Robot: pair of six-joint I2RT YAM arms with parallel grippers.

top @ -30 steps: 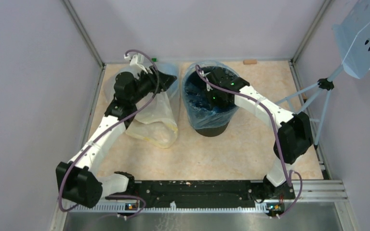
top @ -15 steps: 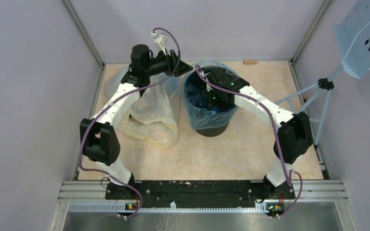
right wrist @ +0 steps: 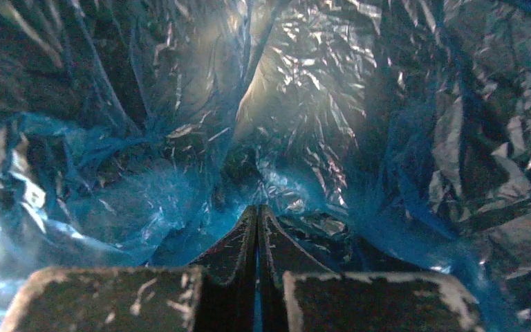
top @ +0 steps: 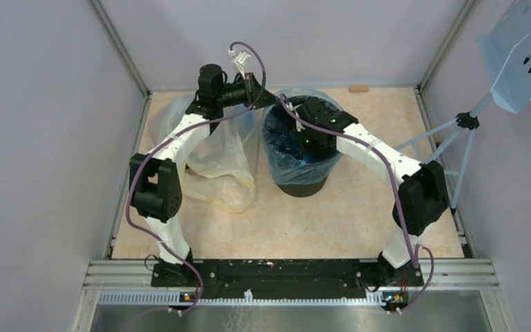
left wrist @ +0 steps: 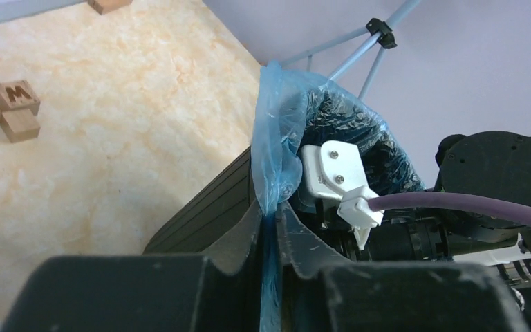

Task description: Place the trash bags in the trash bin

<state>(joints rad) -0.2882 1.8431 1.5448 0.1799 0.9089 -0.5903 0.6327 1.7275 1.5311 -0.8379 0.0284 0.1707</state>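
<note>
1 M block (left wrist: 15, 97), blue bag (left wrist: 276, 138) in L pincer (left wrist: 269, 214)

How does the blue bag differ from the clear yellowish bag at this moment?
The blue bag sits in the black bin, its edge draped over the rim; the clear yellowish bag slumps on the table beside the bin. The left gripper pinches the blue bag's edge; nothing grips the clear bag. Both are thin, wrinkled plastic film.
</note>
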